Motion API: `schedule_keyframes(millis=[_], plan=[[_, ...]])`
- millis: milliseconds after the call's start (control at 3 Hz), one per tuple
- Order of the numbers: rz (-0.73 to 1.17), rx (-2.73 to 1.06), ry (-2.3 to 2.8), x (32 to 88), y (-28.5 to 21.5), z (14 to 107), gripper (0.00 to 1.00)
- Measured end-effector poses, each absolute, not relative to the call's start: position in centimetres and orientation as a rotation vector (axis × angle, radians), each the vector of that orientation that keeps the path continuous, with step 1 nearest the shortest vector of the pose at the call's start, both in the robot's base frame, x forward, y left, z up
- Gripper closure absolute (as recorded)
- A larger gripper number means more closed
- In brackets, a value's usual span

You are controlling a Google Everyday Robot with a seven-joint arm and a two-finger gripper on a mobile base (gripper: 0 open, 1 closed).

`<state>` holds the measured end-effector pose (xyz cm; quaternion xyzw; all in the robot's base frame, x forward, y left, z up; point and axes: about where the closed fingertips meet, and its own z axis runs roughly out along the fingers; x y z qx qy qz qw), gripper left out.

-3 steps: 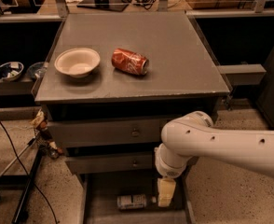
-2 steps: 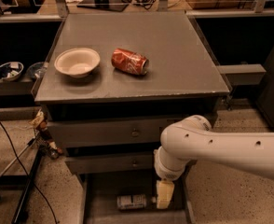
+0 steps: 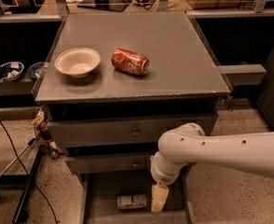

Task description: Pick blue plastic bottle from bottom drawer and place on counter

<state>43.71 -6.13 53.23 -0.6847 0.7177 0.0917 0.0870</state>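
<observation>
In the camera view, the bottom drawer (image 3: 99, 195) is seen open at the foot of the cabinet, so that its tray can be reached from above. The bottle (image 3: 132, 201) is found inside it, lying on its side near the middle of the tray, with its length running left to right. It is not lifted yet.

The gripper (image 3: 159, 199) is held low inside the drawer, pointing down, just beside the right end of the bottle; contact between them cannot be confirmed. Whether the gripper is open or closed cannot be told from this angle.

The arm (image 3: 221, 153) is brought in from the right and bent downward in front of the upper drawers (image 3: 135, 133), probably because the tray is so low and shallow that only a steep approach is allowed.

The counter (image 3: 174, 55) is occupied on its left half by a bowl (image 3: 77, 62) and a crushed can (image 3: 130, 61), which are near each other but apart. The right half is judged the natural place for the bottle, since these two things are avoided there.
</observation>
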Motion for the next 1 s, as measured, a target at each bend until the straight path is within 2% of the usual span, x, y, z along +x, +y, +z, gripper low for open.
schedule_keyframes(millis=[1000], plan=[[0.300, -1.922, 2.173, 44.3, -6.9, 49.9, 0.00]])
